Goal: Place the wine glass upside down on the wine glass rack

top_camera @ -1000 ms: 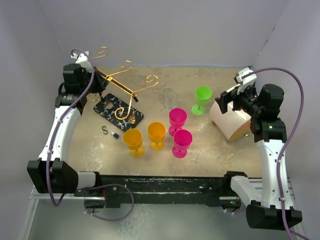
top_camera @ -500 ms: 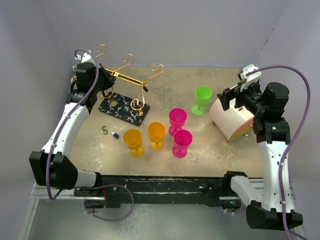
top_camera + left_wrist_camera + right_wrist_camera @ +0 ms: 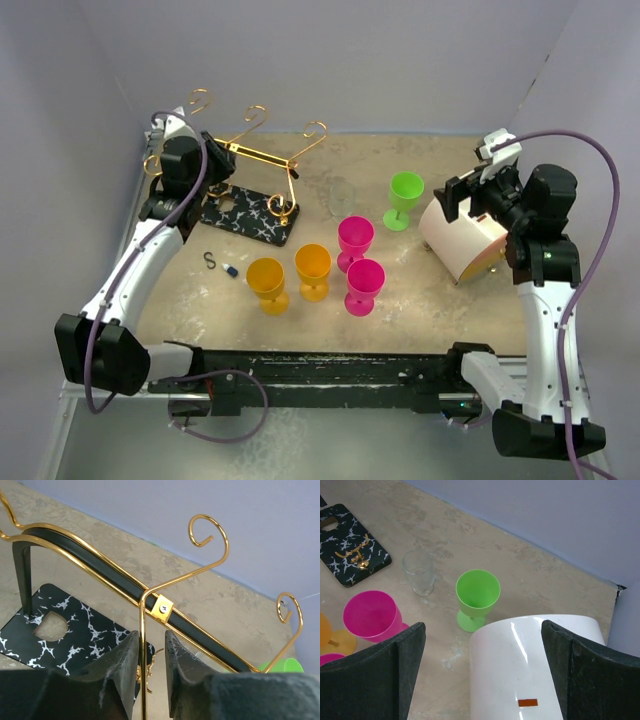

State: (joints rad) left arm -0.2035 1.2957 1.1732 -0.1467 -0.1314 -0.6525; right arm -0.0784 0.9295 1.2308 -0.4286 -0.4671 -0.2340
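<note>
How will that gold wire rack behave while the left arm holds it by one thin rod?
The rack is probably top-heavy: tall wire arms over a small marbled base. The thin smooth rod may twist or slip in the left gripper's jaws. Its arms likely flex slightly.

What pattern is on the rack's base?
Black with white marbling on the rack base; clearest in the left wrist view.

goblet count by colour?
Orange goblets: 2
Pink goblets: 2
Green goblet: 1
Clear glass: 1
Total: 6
</note>
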